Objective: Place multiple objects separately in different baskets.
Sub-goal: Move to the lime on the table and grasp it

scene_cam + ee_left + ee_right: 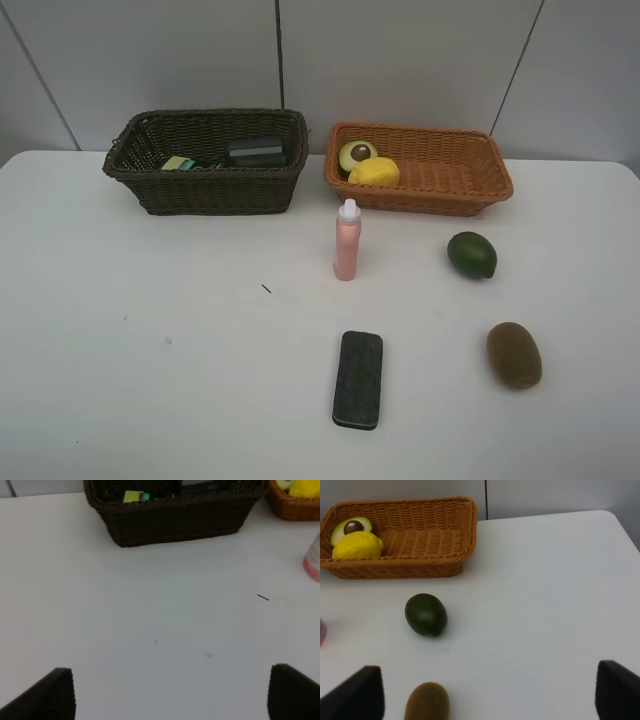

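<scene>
Left pincer point(172, 692) and right pincer point(490, 690) gape wide, empty, over the white counter point(150, 350) bearing a round dark green fruit point(425, 614).

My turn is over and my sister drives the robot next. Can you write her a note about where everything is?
Grippers: left gripper and right gripper are both open and empty.
Done: halved avocado and lemon lie in the orange basket; a dark boxy item and a small yellow-green item sit in the dark brown basket.
Left: upright pink bottle, dark green fruit, kiwi and black eraser are on the table.
</scene>
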Available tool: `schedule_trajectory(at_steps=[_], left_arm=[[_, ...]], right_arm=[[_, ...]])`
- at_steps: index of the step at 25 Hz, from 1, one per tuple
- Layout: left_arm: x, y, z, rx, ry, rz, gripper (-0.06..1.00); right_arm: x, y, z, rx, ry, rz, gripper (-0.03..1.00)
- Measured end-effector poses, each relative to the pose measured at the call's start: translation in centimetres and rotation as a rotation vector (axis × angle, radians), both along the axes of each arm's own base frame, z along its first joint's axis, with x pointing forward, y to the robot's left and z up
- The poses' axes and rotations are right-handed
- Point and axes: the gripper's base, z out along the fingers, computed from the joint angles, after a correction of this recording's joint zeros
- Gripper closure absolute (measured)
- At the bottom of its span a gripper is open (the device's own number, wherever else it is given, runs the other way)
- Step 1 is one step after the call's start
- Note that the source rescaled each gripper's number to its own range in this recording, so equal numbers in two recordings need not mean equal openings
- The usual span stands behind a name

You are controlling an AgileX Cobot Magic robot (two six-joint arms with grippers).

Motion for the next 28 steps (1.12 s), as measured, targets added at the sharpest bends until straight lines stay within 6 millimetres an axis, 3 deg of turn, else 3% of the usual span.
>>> schedule_trajectory(at_steps=[28], left_arm=[[0.03,0.54,-0.05,0.012,0.005,0.050,-0.04]], right_arm=[[0.00,0.00,0.00,0.000,0.000,0.000,-0.03]])
